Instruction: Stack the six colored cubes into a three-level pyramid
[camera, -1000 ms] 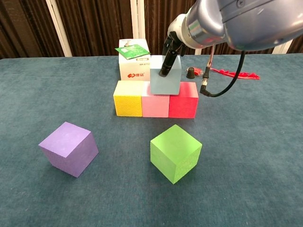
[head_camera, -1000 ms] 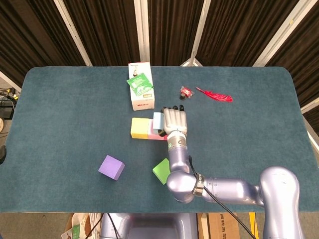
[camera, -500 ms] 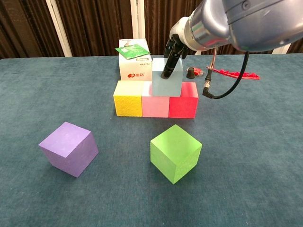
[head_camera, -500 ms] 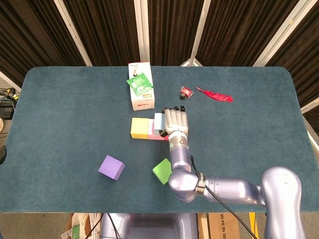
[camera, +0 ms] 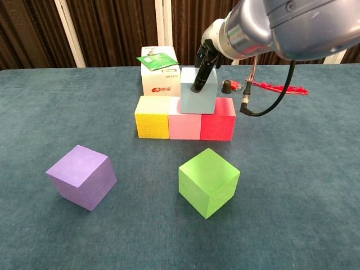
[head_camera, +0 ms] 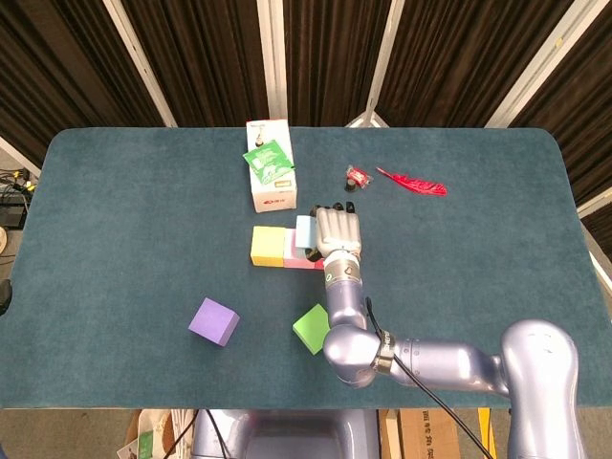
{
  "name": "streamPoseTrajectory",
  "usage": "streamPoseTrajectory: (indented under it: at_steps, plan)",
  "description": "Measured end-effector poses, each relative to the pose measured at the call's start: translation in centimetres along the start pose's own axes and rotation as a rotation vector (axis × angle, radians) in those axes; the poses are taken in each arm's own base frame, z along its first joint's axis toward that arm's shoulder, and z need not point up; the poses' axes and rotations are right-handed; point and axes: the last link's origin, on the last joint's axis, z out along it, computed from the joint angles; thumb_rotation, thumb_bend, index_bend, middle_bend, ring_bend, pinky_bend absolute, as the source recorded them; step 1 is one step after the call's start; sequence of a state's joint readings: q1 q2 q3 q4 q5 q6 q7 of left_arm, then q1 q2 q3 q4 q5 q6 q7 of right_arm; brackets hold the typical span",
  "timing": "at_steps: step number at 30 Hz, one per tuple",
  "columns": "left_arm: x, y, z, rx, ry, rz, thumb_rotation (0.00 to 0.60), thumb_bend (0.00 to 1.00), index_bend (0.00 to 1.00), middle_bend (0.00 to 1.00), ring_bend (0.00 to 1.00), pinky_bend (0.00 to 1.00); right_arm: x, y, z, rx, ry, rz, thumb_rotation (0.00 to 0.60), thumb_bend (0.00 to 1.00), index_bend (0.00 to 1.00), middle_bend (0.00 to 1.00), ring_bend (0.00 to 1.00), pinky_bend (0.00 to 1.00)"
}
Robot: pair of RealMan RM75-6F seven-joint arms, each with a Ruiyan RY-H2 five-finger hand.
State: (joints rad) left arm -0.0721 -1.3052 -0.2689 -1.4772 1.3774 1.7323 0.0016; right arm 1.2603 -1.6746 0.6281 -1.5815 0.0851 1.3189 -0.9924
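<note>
Right robot hand [head_camera: 337, 230] gripping light blue cube [camera: 198, 92], upright (faces square to row), over pink cube [camera: 184, 125] and red cube [camera: 217, 125]

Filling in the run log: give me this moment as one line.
stage: second level | right hand: holding light blue cube over pink cube and red cube | loose: green cube, purple cube

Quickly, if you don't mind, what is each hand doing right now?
Left hand: not visible in either view.
Right hand: holds the light blue cube on the pink and red cubes.
</note>
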Motion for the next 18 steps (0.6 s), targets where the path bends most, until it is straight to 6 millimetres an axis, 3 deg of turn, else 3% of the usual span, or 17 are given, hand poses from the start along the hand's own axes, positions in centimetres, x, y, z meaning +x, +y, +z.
streamPoseTrajectory:
  at_steps: [18]
  plan:
    - [0.03, 0.02, -0.03, 0.001, 0.003, 0.003, 0.6, 0.41, 0.21, 0.07, 0.0, 0.0, -0.05, 0.11, -0.11, 0.009, -0.012, -0.007, 0.6, 0.34, 0.29, 0.23, 0.08, 0.0]
